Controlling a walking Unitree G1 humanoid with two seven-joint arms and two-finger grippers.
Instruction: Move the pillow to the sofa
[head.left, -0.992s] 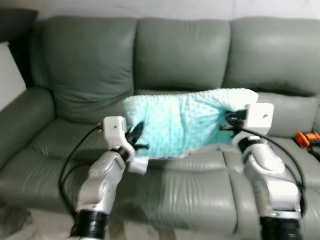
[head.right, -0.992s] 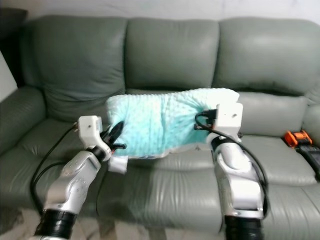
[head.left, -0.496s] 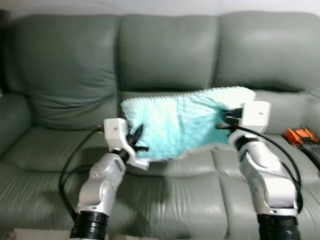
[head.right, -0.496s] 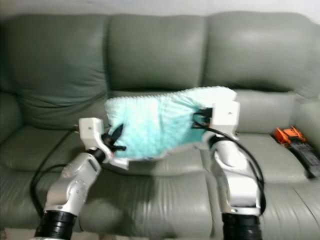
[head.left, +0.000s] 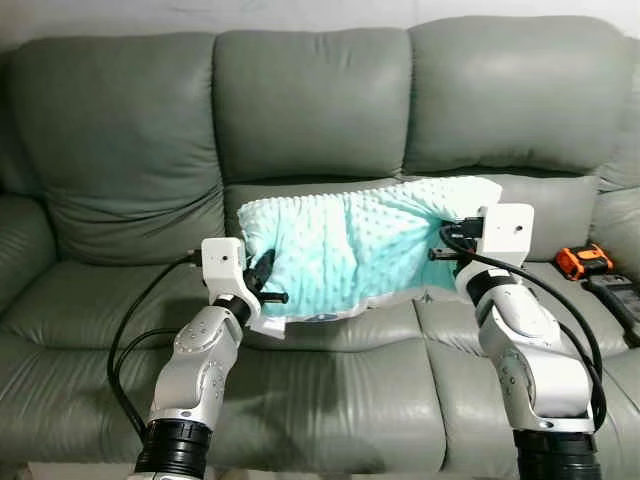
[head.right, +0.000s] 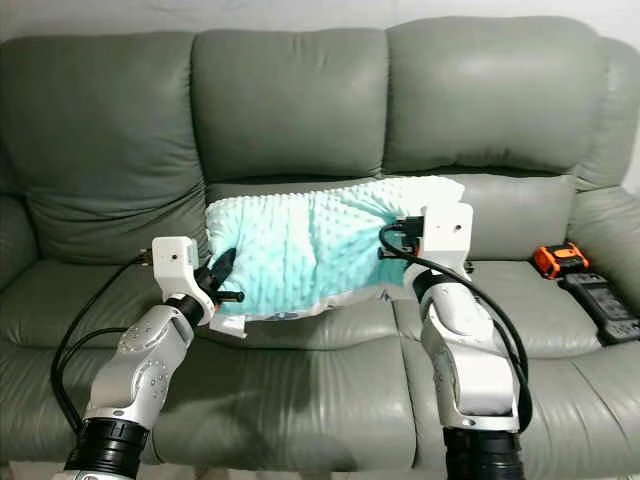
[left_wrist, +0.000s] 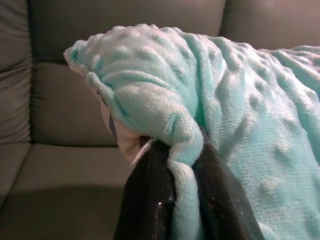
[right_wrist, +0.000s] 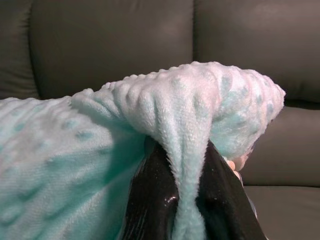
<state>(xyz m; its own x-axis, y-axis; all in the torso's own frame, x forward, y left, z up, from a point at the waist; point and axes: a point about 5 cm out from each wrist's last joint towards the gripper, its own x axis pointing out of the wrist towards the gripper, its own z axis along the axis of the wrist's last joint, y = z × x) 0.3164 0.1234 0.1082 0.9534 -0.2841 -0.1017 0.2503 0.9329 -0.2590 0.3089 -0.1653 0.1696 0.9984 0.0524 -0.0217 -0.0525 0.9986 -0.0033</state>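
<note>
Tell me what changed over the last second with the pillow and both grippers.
Little changed. The camera shifted, so the grey-green leather sofa sits differently in frame. The fluffy turquoise dotted pillow is still held up over the seat, the left gripper still pinching one end and the right gripper the other. Nothing was released.

A grey-green leather sofa with three back cushions spans the view; pale wall at 12 o'clock, light even.
</note>
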